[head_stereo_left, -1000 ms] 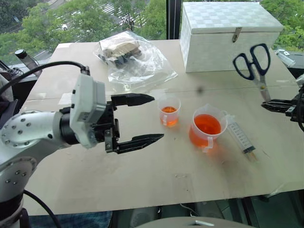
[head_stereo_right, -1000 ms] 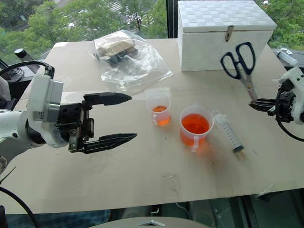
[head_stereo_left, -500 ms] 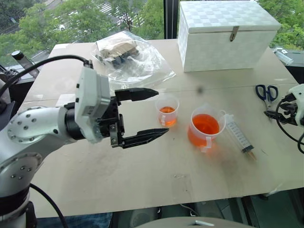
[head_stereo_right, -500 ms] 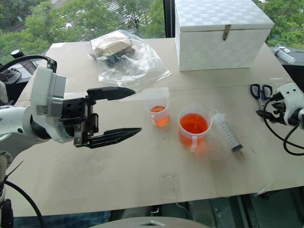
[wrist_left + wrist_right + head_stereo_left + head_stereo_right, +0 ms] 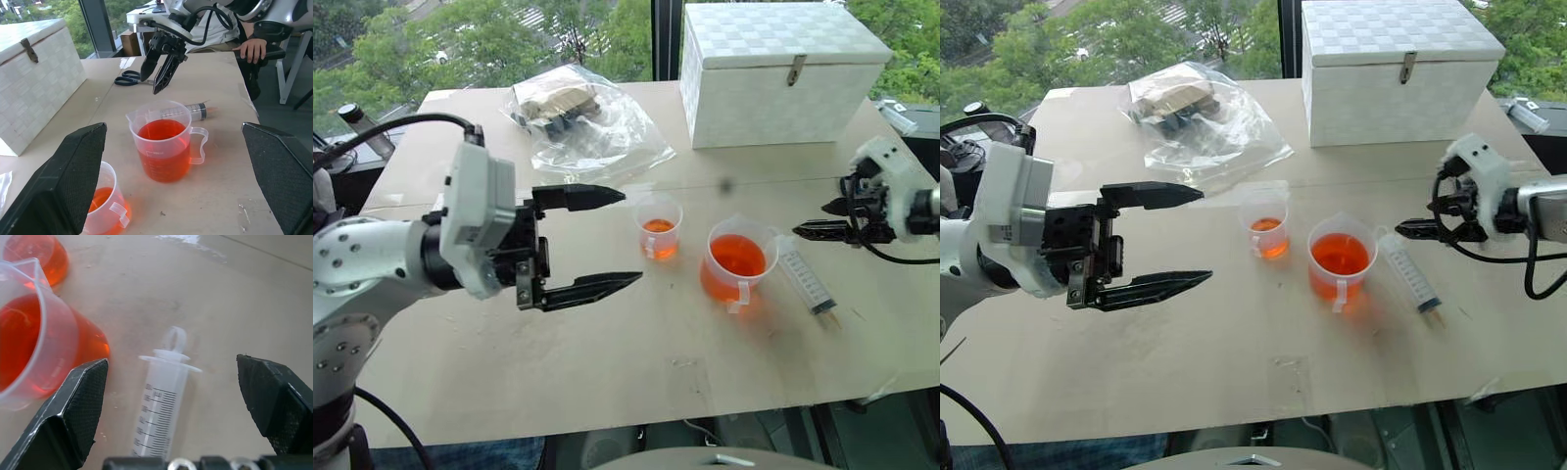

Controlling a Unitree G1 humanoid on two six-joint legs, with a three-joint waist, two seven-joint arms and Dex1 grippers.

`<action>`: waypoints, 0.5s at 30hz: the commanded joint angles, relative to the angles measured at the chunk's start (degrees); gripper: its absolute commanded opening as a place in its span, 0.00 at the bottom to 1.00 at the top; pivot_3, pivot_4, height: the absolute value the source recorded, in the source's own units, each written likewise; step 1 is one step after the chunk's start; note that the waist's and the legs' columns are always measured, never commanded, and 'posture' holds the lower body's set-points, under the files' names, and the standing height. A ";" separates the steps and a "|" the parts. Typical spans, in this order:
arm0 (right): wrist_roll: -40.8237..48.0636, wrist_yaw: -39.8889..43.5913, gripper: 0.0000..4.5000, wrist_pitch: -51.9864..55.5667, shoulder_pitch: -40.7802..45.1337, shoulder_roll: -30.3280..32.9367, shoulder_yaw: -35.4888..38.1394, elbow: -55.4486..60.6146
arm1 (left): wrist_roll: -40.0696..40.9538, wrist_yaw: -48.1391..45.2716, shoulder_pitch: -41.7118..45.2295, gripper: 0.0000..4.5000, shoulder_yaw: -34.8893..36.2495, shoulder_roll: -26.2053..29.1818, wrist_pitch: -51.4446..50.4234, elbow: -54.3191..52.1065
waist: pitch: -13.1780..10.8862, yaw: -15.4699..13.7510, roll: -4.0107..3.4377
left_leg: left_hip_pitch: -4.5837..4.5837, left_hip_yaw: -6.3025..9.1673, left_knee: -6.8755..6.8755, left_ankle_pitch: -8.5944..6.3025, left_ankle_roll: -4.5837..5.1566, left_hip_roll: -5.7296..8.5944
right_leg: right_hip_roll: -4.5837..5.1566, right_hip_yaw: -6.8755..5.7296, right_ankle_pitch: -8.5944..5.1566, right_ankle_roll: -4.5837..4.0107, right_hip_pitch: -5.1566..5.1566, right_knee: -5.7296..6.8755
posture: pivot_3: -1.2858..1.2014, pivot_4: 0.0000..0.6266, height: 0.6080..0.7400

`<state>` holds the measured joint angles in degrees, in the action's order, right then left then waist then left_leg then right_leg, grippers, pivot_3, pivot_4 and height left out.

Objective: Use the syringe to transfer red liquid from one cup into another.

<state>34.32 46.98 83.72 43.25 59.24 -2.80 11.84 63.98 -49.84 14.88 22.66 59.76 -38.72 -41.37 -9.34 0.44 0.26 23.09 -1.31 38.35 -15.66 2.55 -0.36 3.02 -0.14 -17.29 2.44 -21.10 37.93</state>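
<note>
The syringe lies flat on the table, just right of the wide handled cup, which holds red liquid. To that cup's left stands the smaller narrow cup with a little red liquid in it. My right gripper hovers open above the syringe's looped plunger end. In the right wrist view the syringe lies between that gripper's spread fingers. My left gripper hangs open and empty, pointing right, just left of the smaller cup.
A white latched box stands at the back right and a clear plastic bag at the back middle. Scissors lie on the table beyond my right gripper. A person's hand rests past the table's end.
My right gripper held the scissors aloft a second ago, set them down at the right and let go, then swung left over the syringe with its jaws apart. The left gripper stayed put.
</note>
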 commanded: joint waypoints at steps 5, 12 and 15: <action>-0.47 -1.61 0.99 8.67 7.37 0.31 -12.18 -0.76 | -0.29 1.96 -3.57 1.00 3.85 -1.04 1.88 -4.68 | 0.02 0.22 0.02 | 0.72 0.01 0.11 0.01 -0.01 0.00 | 0.00 -0.01 0.01 0.02 -0.67 0.07 | 0.52 0.24 1.00; -0.82 -6.26 0.99 8.78 11.51 -5.08 -17.72 -8.15 | -9.66 4.35 6.48 1.00 -10.02 -4.69 2.15 2.31 | 0.08 0.20 0.13 | 0.68 0.06 0.22 0.01 0.02 0.04 | -0.04 -0.07 0.03 0.03 -0.59 0.20 | 0.52 0.24 1.00; -0.11 -9.90 0.99 8.78 13.43 -8.01 -18.59 -13.76 | -10.68 4.17 6.42 1.00 -10.31 -5.07 2.28 2.29 | 0.07 0.54 0.14 | 0.69 0.02 0.22 0.01 0.01 0.04 | -0.05 0.01 0.03 0.03 -0.64 0.19 | 0.52 0.24 1.00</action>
<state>33.98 38.98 92.20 54.60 51.35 -21.90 -0.36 53.82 -45.84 20.67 11.44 54.70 -37.43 -38.54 -9.27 0.98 0.41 23.81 -1.28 38.53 -15.64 2.56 -0.33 2.97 -0.14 -17.27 2.47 -21.77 38.09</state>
